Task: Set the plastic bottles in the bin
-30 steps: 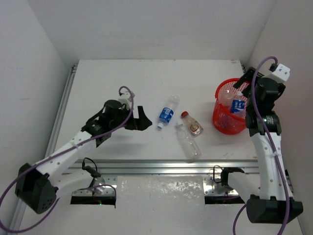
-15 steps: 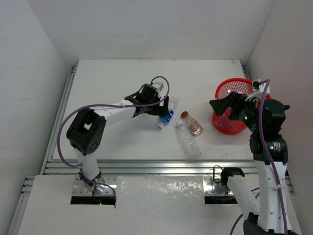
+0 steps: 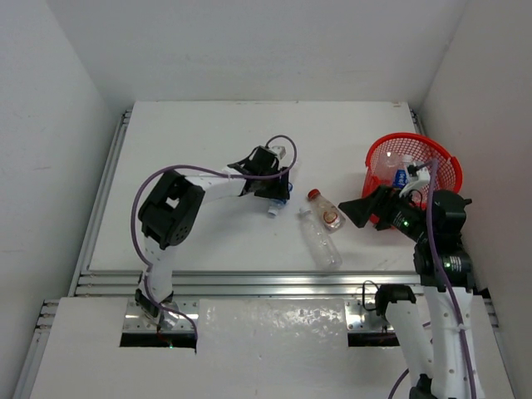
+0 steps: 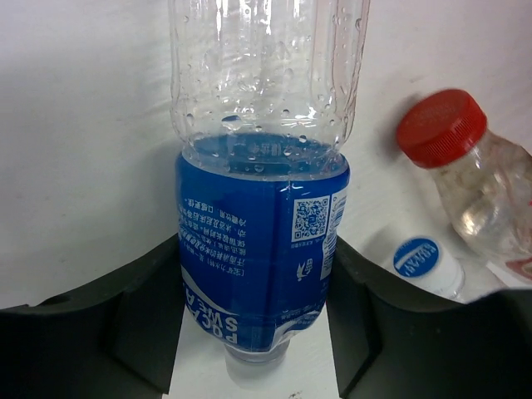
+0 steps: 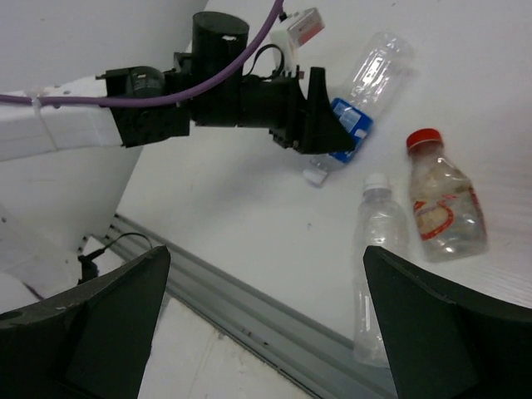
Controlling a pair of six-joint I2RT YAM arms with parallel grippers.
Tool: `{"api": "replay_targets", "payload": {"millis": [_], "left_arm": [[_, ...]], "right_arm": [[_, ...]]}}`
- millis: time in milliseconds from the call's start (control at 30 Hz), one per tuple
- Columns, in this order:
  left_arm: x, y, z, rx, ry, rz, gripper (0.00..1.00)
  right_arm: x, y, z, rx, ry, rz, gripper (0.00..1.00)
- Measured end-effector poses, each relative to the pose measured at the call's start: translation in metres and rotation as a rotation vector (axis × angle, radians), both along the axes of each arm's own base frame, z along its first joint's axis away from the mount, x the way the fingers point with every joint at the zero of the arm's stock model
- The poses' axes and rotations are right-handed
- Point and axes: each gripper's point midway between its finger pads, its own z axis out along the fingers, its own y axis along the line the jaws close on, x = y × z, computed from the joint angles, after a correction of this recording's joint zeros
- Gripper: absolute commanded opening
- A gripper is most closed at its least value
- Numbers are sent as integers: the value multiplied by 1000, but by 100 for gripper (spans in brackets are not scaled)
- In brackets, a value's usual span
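Blue-label bottle (image 4: 258, 249): clear ribbed plastic with droplets on the inside wall, lying on the table (image 3: 208, 133) left of centre. The blue wrap carried white lettering, upside down in the left wrist view and partly hidden; "POCA" and "SWE" were legible. It also had a QR code and a block of print too fine to read.

Left gripper (image 4: 253, 332): fingers pressed against both sides of the blue wrap, clamped on the bottle.

Red-cap bottle (image 3: 327, 212): squat, with a brownish label whose text was not legible, lying just right of the gripped one.

Unlabelled bottle (image 3: 320, 241): lying alongside it, nearer the arms. Its white cap (image 4: 426, 259) bore a blue oval sticker with white lettering.

Bin (image 3: 416, 139): red mesh, at the right edge of the table. A blue label showed through its open top.

Right gripper (image 5: 266, 253): fingers spread wide with nothing between them, hovering between the bin and the loose bottles.
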Motion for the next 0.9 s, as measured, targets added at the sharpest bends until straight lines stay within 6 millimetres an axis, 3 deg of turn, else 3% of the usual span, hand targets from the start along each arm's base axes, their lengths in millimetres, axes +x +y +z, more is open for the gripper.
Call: {"api": "replay_targets", "payload": {"millis": [133, 233, 333, 467, 600, 733, 900], "left_arm": [[4, 17, 2, 43, -38, 93, 0], [-38, 40, 15, -4, -36, 100, 0], [-90, 38, 61, -213, -89, 0, 0], [-159, 8, 160, -645, -222, -296, 0], [-203, -2, 222, -839, -295, -507, 0], [-233, 0, 258, -932, -347, -633, 0], [-246, -3, 268, -969, -328, -699, 0]], "right_arm": [[-11, 15, -10, 74, -6, 84, 99], [-19, 27, 3, 135, -85, 157, 99], [-25, 37, 20, 210, -188, 219, 99], [-24, 44, 33, 309, -236, 276, 99], [-9, 49, 47, 360, -234, 313, 99], [-7, 76, 57, 375, -198, 435, 99], [-25, 125, 70, 337, -223, 623, 99]]}}
